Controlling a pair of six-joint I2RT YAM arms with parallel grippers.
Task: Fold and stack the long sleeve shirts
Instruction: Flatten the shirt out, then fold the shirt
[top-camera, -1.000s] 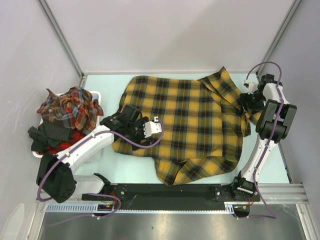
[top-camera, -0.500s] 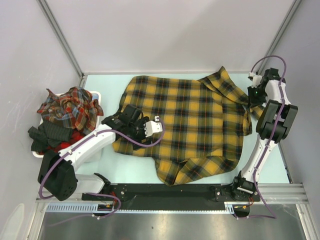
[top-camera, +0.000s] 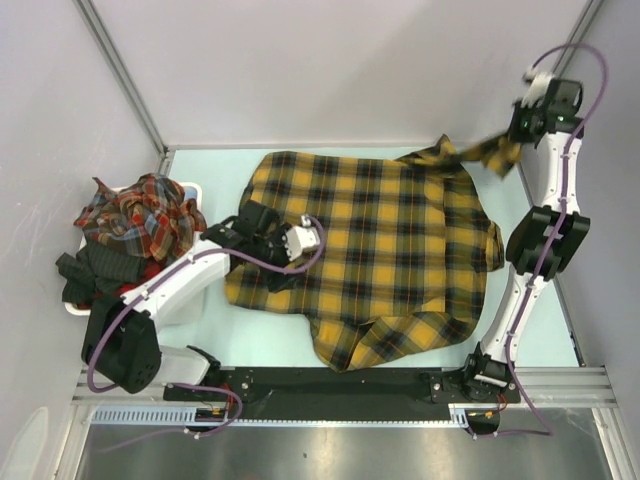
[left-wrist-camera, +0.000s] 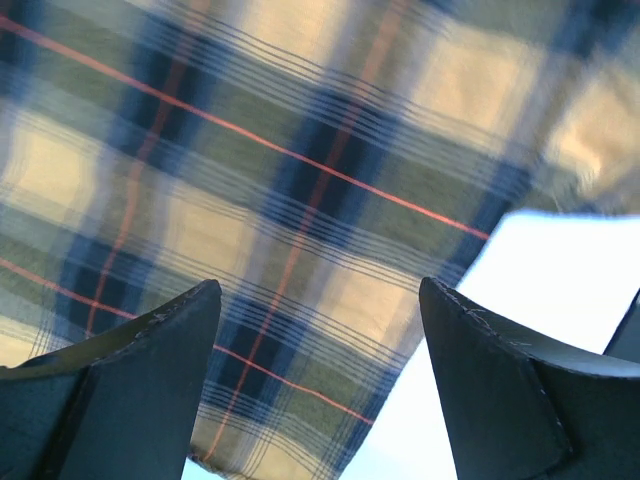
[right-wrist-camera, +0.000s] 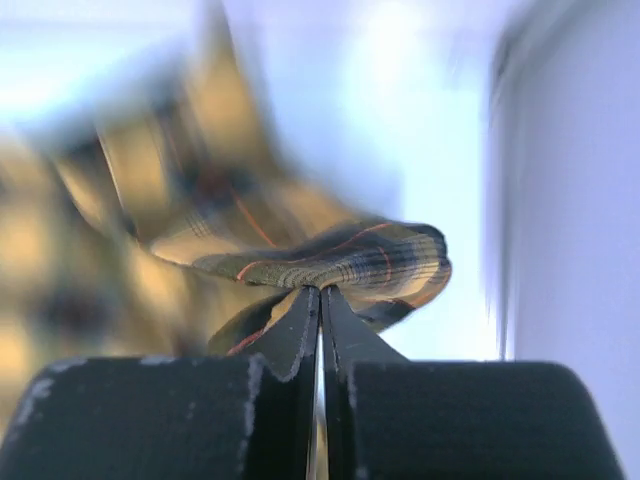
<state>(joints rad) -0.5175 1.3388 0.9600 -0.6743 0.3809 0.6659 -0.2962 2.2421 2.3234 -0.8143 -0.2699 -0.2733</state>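
A mustard-yellow long sleeve shirt (top-camera: 370, 245) with black checks lies spread over the pale table. My right gripper (top-camera: 518, 140) is raised at the far right corner and is shut on a fold of the shirt's fabric (right-wrist-camera: 340, 258), likely the sleeve end. That strip (top-camera: 480, 155) stretches up from the shirt's far right part. In the right wrist view the right gripper (right-wrist-camera: 321, 292) has its jaws pressed together under the pinched cloth. My left gripper (top-camera: 245, 228) hovers open over the shirt's left edge. The left wrist view shows the left gripper (left-wrist-camera: 318, 288) with plaid (left-wrist-camera: 250, 190) and bare table between its fingers.
A white bin (top-camera: 192, 190) at the far left holds crumpled red-toned plaid shirts (top-camera: 140, 215) and a dark garment (top-camera: 95, 272). Grey walls close the table at the back and sides. A black rail (top-camera: 330, 385) runs along the near edge.
The right gripper has shut on the shirt's cloth and risen toward the far right corner, pulling a strip up. The left arm has shifted slightly and stayed open.
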